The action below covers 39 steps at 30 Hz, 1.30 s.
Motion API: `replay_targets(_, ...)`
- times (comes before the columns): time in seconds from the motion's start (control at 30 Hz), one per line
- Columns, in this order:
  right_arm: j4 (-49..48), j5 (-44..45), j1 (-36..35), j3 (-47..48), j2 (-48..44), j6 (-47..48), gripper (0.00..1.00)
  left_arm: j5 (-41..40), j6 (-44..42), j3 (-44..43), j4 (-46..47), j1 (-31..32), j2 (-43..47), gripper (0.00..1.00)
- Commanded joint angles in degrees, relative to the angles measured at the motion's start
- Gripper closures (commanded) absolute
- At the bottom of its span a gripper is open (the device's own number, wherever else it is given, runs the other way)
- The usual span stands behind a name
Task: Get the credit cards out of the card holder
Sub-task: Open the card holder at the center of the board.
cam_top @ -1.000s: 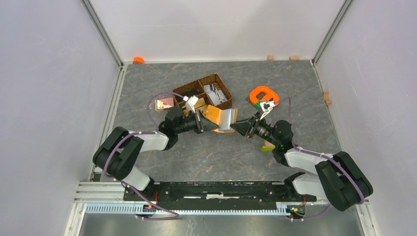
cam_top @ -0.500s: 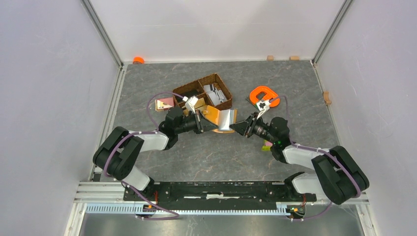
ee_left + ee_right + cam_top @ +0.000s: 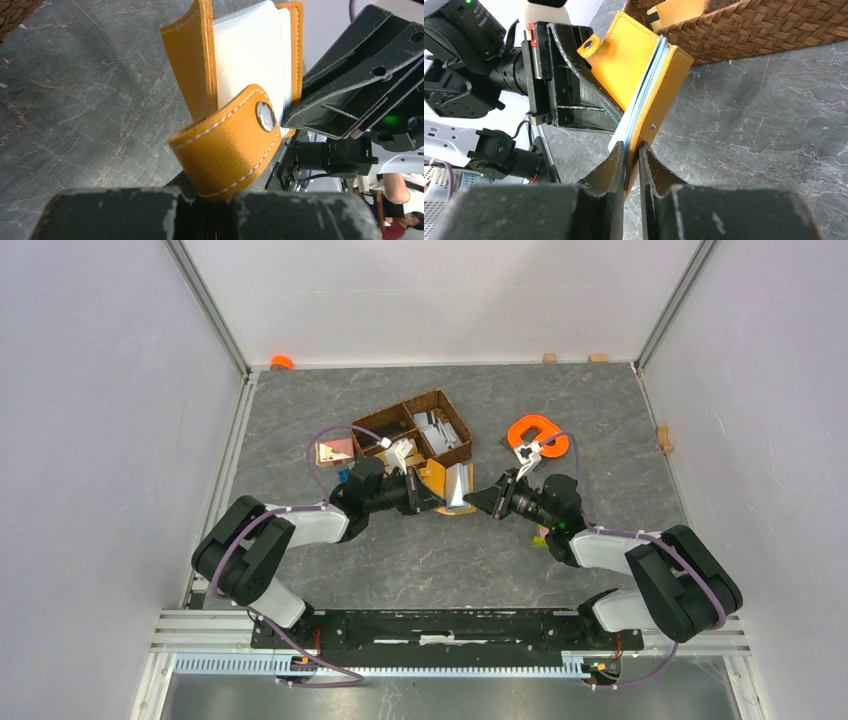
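The mustard-orange card holder (image 3: 436, 478) is held up off the table between the two arms, partly open. My left gripper (image 3: 420, 490) is shut on its cover at the closure tab (image 3: 227, 147), whose snap faces the left wrist camera. My right gripper (image 3: 632, 150) comes from the right, and its two fingers pinch the holder's free edge, one against the pale inner sleeves (image 3: 644, 85), the other against the orange cover (image 3: 664, 90). I cannot tell separate credit cards within those pale layers. A tan card with a dark stripe (image 3: 674, 10) lies in the basket.
The brown wicker basket (image 3: 440, 400) stands just behind the holder with flat items in its compartments. An orange plastic ring (image 3: 516, 428) lies at the right, a small pink and tan item (image 3: 333, 451) at the left, and a green and pink scrap (image 3: 545, 537) under the right arm.
My right gripper has moved down at the holder's edge and its jaws have narrowed around it. The left gripper, still gripping the holder, has shifted slightly down.
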<state>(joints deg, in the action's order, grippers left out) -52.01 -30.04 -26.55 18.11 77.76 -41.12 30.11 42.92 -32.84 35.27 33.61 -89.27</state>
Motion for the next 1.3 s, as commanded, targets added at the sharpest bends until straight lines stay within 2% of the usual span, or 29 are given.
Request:
replay_targets(0.0, 2.40, -0.90, -0.79, 2.92, 1.41, 1.63, 0.88, 1.88, -2.87, -4.01, -0.03, 1.95, -0.24, 0.92)
replay_targets(0.17, 9.56, 1.86, -0.85, 4.75, 1.72, 4.61, 0.99, -0.59, -3.06, -5.37, -4.65, 1.90, -1.87, 0.67)
replay_targets(0.3, 10.88, 2.30, -1.29, 5.46, 2.38, 4.90, 1.00, -0.93, -2.61, -5.70, -5.21, 1.95, -3.13, 0.48)
replay_targets(0.47, 12.00, 3.06, -2.32, 6.06, 3.27, 5.37, 1.00, -1.38, -2.44, -4.74, -4.02, 1.90, -2.09, 0.28)
replay_targets(0.63, 11.88, 2.88, -3.41, 6.42, 3.78, 5.18, 1.00, -2.42, -2.75, -4.25, -4.21, 1.90, -1.59, 0.18)
replay_targets(0.97, 11.98, 2.55, -4.95, 6.76, 3.37, 5.21, 1.00, -1.45, 0.63, -3.00, -0.75, -0.55, -3.26, 0.18)
replay_targets(1.17, 11.88, 1.34, -5.36, 7.20, 3.68, 4.92, 1.00, -2.16, 0.38, -3.43, -2.55, -1.00, -3.79, 0.21)
replay_targets(1.27, 11.86, 1.26, -5.55, 7.20, 3.51, 4.97, 1.00, -2.38, 0.07, -3.56, -3.29, -1.00, -3.80, 0.18)
